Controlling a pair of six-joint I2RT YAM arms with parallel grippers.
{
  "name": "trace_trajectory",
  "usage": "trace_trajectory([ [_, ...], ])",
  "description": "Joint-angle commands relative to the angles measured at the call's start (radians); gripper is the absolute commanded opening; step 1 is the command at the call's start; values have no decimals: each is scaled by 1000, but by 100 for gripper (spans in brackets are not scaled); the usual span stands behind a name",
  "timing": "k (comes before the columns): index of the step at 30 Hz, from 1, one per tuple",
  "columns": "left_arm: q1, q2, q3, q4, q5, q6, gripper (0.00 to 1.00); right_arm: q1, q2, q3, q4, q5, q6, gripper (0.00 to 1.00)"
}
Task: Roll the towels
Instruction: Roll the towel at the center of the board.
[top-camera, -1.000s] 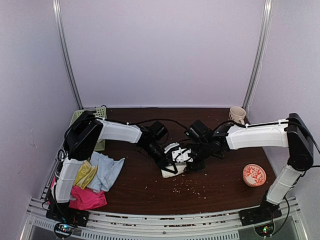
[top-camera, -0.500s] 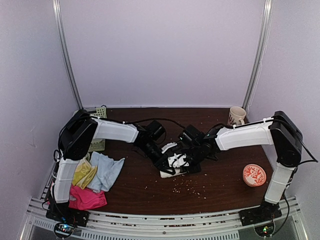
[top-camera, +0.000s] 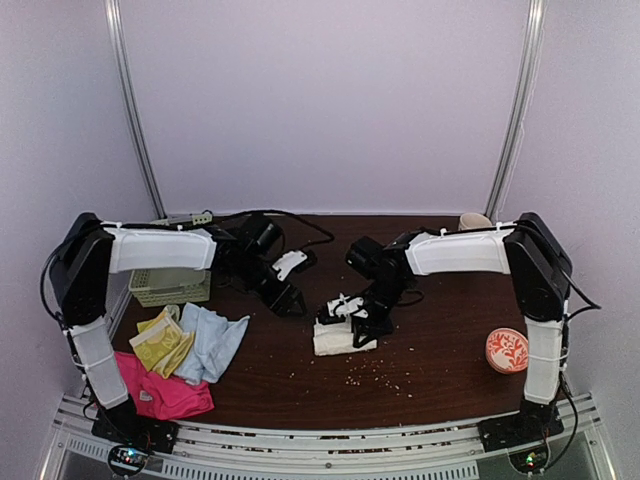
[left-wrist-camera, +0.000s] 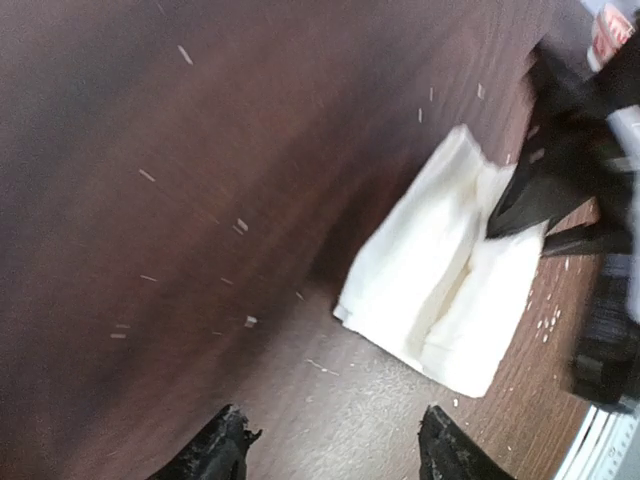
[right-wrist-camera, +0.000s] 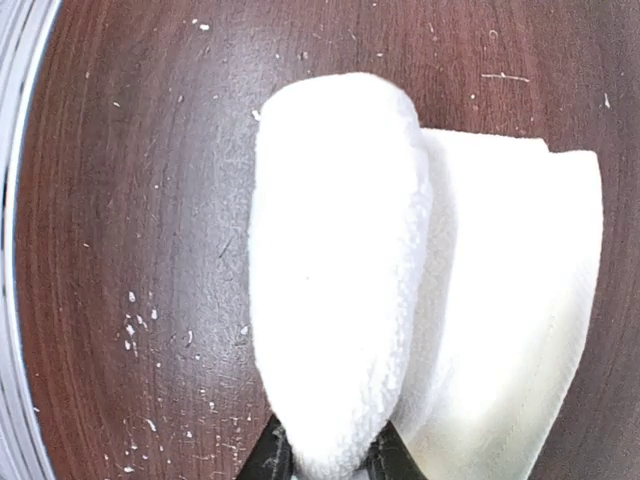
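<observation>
Pink towel (top-camera: 172, 396), yellow-green towel (top-camera: 160, 342) and pale blue towel (top-camera: 214, 340) lie heaped and unrolled, well left of the white towel (top-camera: 335, 339). Left hand (left-wrist-camera: 335, 455) hovers near it on its left, fingers spread, empty. The white towel lies mid-surface (top-camera: 440, 385), part rolled, with a flat tail left. Right hand (top-camera: 358, 322) pinches the roll's end. Step looks like rolling the first towel. Next move likely calls for turning the roll over the tail, kept tight.

Towel (top-camera: 335, 338) centre, towel heap (top-camera: 205, 345) left, basket (top-camera: 168, 287) behind heap
</observation>
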Motion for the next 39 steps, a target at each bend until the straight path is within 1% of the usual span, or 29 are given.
trace_trajectory([
  [1,-26,-171,-72,202,-204,1,60,-40,170,73,-226,-90,29,8],
  [4,-80,-274,-146,321,-275,66,61,-69,247,153,-297,-120,29,8],
  [6,-139,-324,-191,377,-277,157,62,-87,291,197,-334,-139,39,9],
  [7,-197,-339,-210,394,-272,230,62,-93,315,216,-348,-146,43,9],
  [8,-251,-343,-220,396,-284,304,61,-97,327,234,-360,-155,45,9],
  [10,-348,-312,-210,363,-369,417,62,-101,342,257,-372,-160,51,10],
  [12,-393,-239,-162,284,-432,459,62,-100,352,265,-378,-153,57,10],
  [14,-407,-162,-116,227,-464,463,61,-101,361,270,-385,-149,57,10],
  [15,-413,-125,-108,223,-482,467,61,-101,362,271,-388,-148,56,10],
  [17,-425,-88,-109,250,-528,476,62,-101,364,272,-391,-149,57,10],
  [21,-427,-23,-105,301,-565,494,62,-101,358,269,-388,-145,61,10],
  [25,-427,34,-109,400,-605,531,62,-101,354,272,-386,-145,61,10],
  [29,-427,102,-67,418,-583,547,61,-101,352,273,-389,-145,59,10],
  [31,-427,132,-55,409,-570,549,58,-101,347,272,-390,-145,57,10],
  [34,-427,178,-34,374,-590,538,53,-103,331,271,-392,-147,54,10],
  [39,-427,203,-19,339,-617,538,40,-103,292,265,-397,-156,44,13],
])
